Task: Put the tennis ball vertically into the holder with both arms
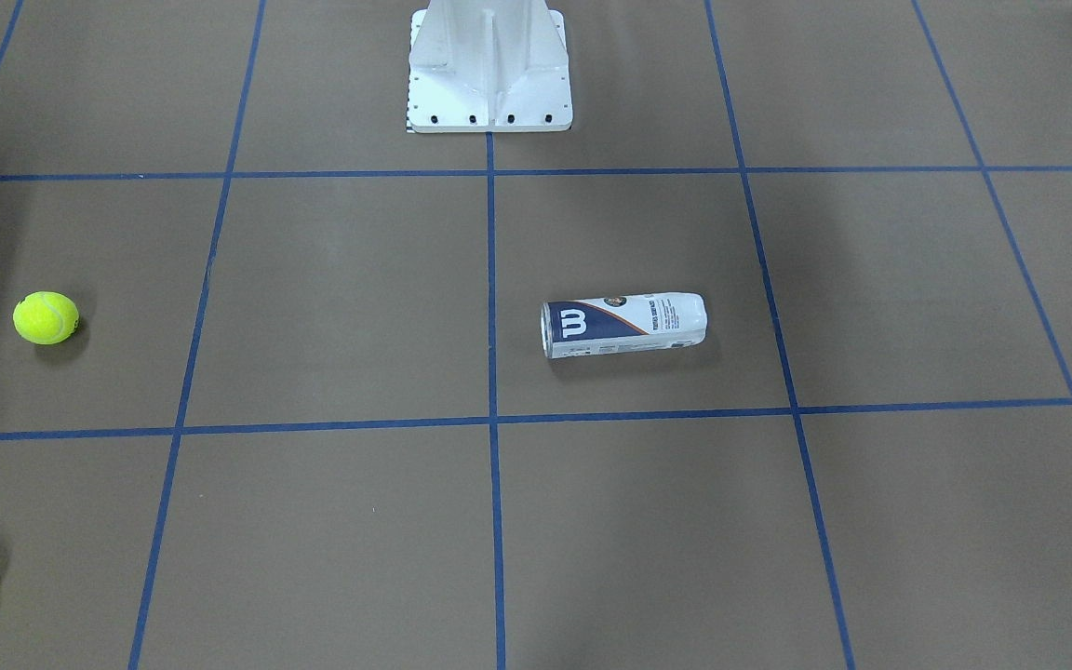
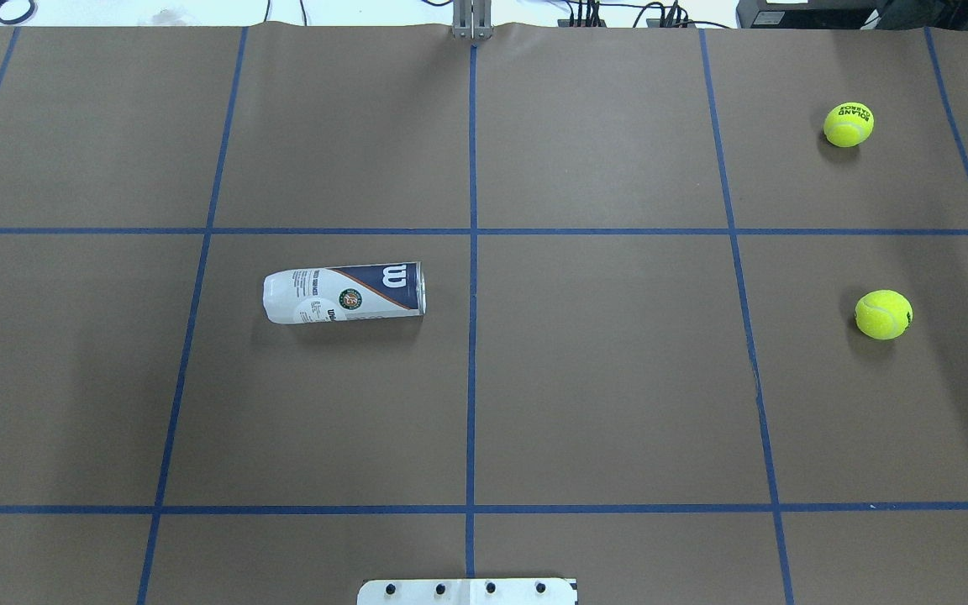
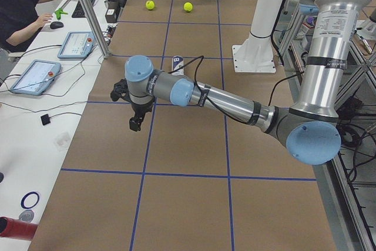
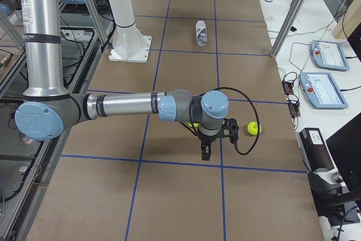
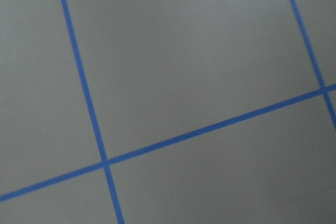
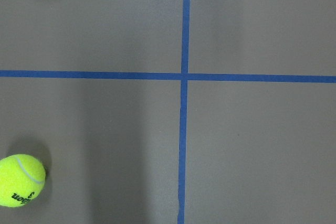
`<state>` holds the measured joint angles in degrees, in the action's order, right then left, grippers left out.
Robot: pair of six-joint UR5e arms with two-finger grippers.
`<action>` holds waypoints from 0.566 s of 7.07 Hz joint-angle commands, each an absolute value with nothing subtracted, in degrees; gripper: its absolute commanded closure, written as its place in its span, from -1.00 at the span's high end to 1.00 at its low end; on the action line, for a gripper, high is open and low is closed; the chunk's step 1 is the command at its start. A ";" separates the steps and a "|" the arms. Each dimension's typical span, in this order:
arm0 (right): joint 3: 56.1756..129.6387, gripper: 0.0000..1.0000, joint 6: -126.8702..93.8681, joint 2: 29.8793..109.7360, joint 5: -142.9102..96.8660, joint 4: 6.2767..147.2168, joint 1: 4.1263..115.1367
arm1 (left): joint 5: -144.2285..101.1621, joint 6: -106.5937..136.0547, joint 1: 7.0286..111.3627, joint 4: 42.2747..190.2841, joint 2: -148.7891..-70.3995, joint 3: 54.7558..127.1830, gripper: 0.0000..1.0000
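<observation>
The holder (image 1: 624, 324) lies on its side on the brown table, on my left half; it also shows in the overhead view (image 2: 344, 291) and both side views (image 3: 177, 63) (image 4: 200, 32). Two yellow tennis balls (image 2: 883, 314) (image 2: 848, 124) rest on my right half. One ball (image 6: 21, 180) shows at the lower left of the right wrist view. My left gripper (image 3: 134, 125) hangs above bare table, apart from the holder. My right gripper (image 4: 206, 153) hangs above the table near the balls (image 4: 254, 128). Both grippers are open.
The white pedestal base (image 1: 489, 93) stands at the robot's side of the table. Blue tape lines (image 2: 472, 277) grid the surface. An operator (image 3: 20, 10) sits at a side desk with tablets (image 3: 35, 77). The left wrist view shows only table and tape.
</observation>
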<state>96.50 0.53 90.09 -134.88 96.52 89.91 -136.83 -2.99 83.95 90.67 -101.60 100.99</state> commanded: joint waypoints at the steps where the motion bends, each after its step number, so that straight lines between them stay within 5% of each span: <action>1: 96.50 0.98 0.44 90.17 -135.00 96.77 89.91 | -131.61 -3.51 75.02 90.96 -110.10 101.42 0.96; 4: 96.42 0.98 0.44 90.61 -135.09 96.94 89.91 | -121.52 -3.08 56.14 90.19 -124.93 99.76 1.00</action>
